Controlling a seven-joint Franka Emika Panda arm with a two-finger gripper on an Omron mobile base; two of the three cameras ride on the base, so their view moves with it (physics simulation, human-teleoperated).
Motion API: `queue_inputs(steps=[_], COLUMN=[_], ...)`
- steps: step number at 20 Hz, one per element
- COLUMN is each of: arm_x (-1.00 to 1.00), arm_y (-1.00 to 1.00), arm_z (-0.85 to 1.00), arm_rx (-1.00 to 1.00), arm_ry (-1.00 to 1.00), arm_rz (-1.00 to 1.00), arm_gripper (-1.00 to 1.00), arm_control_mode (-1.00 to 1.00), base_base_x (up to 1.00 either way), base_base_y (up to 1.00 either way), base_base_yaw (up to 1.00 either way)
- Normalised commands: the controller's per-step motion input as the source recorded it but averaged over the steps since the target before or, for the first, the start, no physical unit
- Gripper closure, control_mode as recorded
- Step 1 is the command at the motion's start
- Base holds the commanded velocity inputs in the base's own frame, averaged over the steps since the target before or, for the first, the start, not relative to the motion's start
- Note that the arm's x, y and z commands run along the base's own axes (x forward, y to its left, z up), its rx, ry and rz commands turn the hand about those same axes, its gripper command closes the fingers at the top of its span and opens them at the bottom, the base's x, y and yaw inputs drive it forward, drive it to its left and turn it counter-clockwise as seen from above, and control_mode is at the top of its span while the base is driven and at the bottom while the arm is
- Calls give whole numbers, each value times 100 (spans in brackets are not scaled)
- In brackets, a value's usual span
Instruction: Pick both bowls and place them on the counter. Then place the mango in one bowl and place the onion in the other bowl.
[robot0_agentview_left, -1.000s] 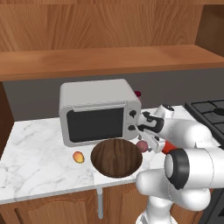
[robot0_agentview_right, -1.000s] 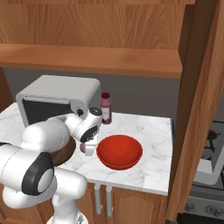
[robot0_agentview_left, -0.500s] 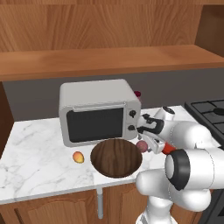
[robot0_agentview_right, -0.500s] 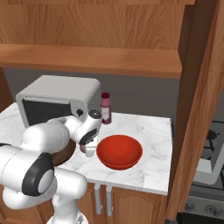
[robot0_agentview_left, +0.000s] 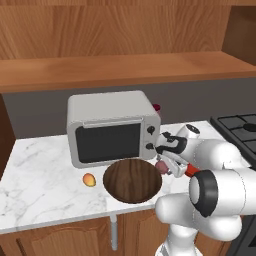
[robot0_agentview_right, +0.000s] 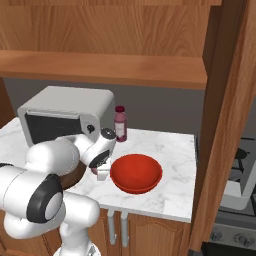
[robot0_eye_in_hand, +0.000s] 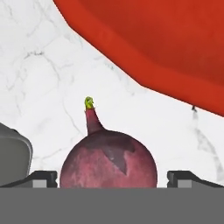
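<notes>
The purplish-red onion (robot0_eye_in_hand: 108, 161) rests on the white marble counter (robot0_eye_in_hand: 39, 83), in the gap between the two bowls. My gripper (robot0_eye_in_hand: 112, 177) is open and straddles the onion, one dark fingertip (robot0_eye_in_hand: 42, 176) on each side, with no grip on it. In the left base view the gripper (robot0_agentview_left: 166, 161) hangs just right of the dark brown wooden bowl (robot0_agentview_left: 132, 180), with the onion (robot0_agentview_left: 161, 167) beneath it. The glossy red bowl (robot0_agentview_right: 136, 172) sits just right of the gripper (robot0_agentview_right: 100, 170) on the counter (robot0_agentview_right: 172, 150). The orange-yellow mango (robot0_agentview_left: 89, 179) lies left of the brown bowl.
A silver toaster oven (robot0_agentview_left: 112, 127) stands right behind the brown bowl. A dark red bottle (robot0_agentview_right: 120, 123) stands at the oven's right side near the wall. A wooden shelf (robot0_agentview_left: 120, 70) runs above. A stove (robot0_agentview_left: 240, 125) adjoins the counter's right end.
The hand has eased down very slightly over the onion. Jaws stay open; bowls, mango and onion have not moved.
</notes>
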Motion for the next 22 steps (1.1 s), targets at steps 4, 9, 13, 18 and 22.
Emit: queue_inputs(steps=[4,9,13,18,22], arm_x=[4,4,10,2,-5], arm_y=[19,16,15,2,0], arm_z=[-29,-31,-23,-5,1], arm_rx=[5,6,3,0,0], arm_ry=[4,1,0,0,0], arm_rz=[0,0,0,0,0], arm_gripper=[-100,-100,100,100,100], arm_control_mode=[-100,-100,-100,-100,-100], base_base_x=[0,0,0,0,0], base_base_y=[0,0,0,0,0], base_base_yaw=[0,0,0,0,0])
